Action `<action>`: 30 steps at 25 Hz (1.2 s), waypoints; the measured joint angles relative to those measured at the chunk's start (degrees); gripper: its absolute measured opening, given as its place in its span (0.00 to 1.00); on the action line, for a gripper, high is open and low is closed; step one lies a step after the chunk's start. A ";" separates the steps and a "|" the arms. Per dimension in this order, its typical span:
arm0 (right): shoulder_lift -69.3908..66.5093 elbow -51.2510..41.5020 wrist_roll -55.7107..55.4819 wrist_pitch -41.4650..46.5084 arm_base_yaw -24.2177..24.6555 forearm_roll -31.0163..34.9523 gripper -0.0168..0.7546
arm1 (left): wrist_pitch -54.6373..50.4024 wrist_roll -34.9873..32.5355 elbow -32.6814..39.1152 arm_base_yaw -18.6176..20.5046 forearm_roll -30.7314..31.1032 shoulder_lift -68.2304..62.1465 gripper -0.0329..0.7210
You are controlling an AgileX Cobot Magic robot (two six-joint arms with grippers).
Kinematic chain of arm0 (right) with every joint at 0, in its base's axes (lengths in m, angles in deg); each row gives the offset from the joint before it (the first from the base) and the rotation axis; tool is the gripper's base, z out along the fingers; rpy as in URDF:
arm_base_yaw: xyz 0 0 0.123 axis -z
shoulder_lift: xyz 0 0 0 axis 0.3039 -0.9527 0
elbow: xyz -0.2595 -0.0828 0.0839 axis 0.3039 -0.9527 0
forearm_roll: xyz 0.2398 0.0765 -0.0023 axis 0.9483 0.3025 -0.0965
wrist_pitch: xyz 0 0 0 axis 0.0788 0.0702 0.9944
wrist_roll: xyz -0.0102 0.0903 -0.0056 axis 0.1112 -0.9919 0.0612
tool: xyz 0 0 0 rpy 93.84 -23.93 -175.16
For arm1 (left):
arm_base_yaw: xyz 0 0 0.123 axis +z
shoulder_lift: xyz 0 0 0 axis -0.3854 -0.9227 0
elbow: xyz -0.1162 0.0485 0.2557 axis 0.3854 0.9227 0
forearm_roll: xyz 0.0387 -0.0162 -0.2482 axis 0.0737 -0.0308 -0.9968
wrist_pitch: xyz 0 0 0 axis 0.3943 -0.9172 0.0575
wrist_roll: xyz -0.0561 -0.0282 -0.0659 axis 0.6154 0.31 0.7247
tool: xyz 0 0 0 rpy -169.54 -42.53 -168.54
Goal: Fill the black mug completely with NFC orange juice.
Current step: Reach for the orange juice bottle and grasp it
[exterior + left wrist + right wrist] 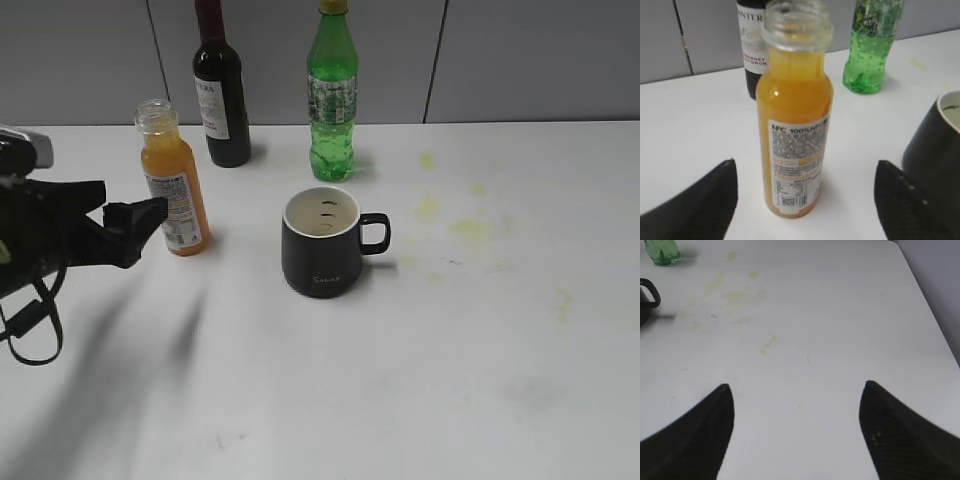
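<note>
Exterior view: small clear capless bottle of NFC orange juice [173,182] upright near the desk's far-left edge, nearly full. Squat matte black mug with cream inside [322,243] mid-desk to its right, well apart, handle pointing right, seemingly empty. Behind, along the far edge, a dark glass wine bottle [222,85] and a green plastic bottle [331,92]. Black left gripper [140,222] just beside the juice bottle, apparently not gripping it. Yellowish stains on the white desk [470,380] toward the right.

Left wrist view: left gripper [805,200] spread wide, juice bottle [794,115] between the fingers, neither touching. Mug [935,155] at right.

Right wrist view: right gripper [795,432] wide open, holding nothing, over bare stained desk near the right edge.
</note>
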 joint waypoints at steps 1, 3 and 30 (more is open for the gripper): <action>0.00 0.00 0.00 0.00 0.00 0.00 0.79 | 1.05 0.00 -0.31 0.00 0.00 -1.78 0.92; 0.00 0.00 0.00 0.00 0.00 0.01 0.79 | 2.73 0.11 -1.30 0.00 0.00 -4.77 0.93; 0.00 0.00 0.00 0.00 0.00 0.01 0.79 | 7.37 0.13 -23.35 0.00 0.14 -29.33 0.78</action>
